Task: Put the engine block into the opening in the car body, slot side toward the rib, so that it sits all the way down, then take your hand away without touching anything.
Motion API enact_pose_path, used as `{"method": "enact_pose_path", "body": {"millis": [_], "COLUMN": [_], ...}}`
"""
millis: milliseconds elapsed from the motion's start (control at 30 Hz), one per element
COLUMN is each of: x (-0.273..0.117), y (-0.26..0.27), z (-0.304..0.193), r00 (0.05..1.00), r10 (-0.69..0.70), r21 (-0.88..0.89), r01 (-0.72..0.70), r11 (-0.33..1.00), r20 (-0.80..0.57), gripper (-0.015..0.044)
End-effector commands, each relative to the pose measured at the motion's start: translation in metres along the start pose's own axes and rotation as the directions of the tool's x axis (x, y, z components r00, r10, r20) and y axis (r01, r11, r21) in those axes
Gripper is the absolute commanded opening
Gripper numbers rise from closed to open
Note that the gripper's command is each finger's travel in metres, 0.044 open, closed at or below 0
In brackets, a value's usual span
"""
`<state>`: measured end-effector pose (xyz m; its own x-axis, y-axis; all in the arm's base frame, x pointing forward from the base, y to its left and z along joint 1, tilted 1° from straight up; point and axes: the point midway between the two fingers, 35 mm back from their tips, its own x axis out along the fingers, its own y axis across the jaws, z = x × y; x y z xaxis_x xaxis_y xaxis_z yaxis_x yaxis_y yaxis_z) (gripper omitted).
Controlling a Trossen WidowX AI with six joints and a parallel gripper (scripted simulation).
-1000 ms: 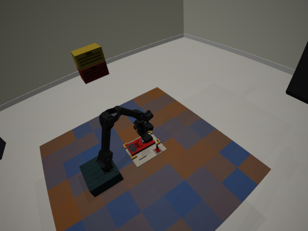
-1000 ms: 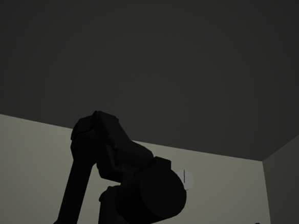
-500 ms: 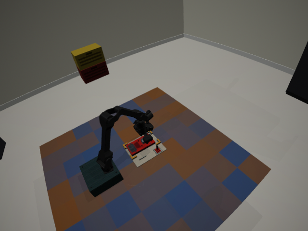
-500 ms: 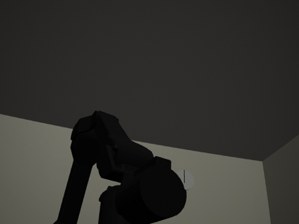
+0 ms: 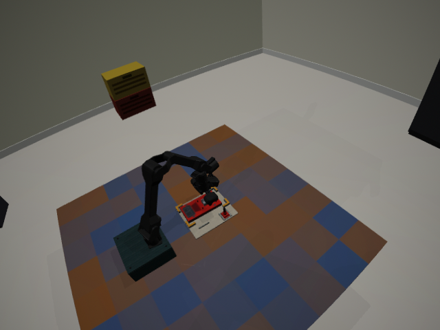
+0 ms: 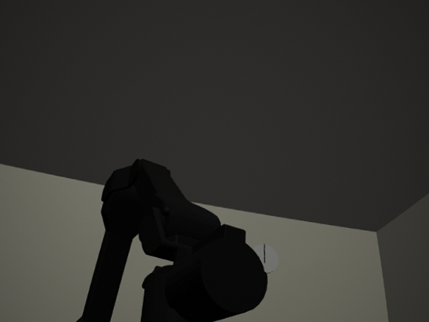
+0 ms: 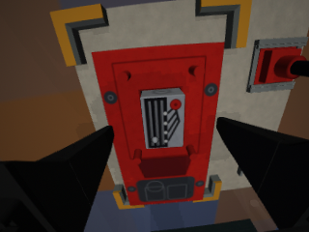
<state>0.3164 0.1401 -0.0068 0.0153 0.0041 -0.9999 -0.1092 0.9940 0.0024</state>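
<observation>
The grey engine block [image 7: 162,123] stands in the middle of the red car body [image 7: 102,72] [image 5: 203,210], with its dark striped top facing up. A grey side face shows along its upper edge in the wrist view. How deep it sits in the opening cannot be told, and the rib and slot are not clearly visible. My gripper [image 7: 165,126] is wide open and empty. Its fingers are apart from the block, one on each side, above the car body. The exterior view shows only parts of the arm, not the block or body.
The car body lies on a pale board [image 7: 150,29] [image 5: 213,221] between yellow corner brackets [image 7: 63,29]. A red piece with a black upright handle [image 7: 266,68] [image 5: 224,214] sits in a grey frame on the board, beyond the right finger in the wrist view.
</observation>
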Motion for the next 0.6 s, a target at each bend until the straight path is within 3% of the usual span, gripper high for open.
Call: {"method": "enact_pose_path", "body": {"millis": [0, 167, 567], "x": [-0.0134, -0.0134, -0.0134], "y": [0.0007, 0.0007, 0.0007], "z": [0.0017, 0.0017, 0.0017], "r00": [1.000, 1.000, 1.000], "r10": [0.007, 0.007, 0.007], "r21": [-0.004, -0.004, -0.004], "r01": [-0.007, -0.007, -0.007], "r11": [1.000, 1.000, 1.000], "r20": [0.006, 0.006, 0.006], "gripper": [0.0440, 0.0440, 0.0125]}}
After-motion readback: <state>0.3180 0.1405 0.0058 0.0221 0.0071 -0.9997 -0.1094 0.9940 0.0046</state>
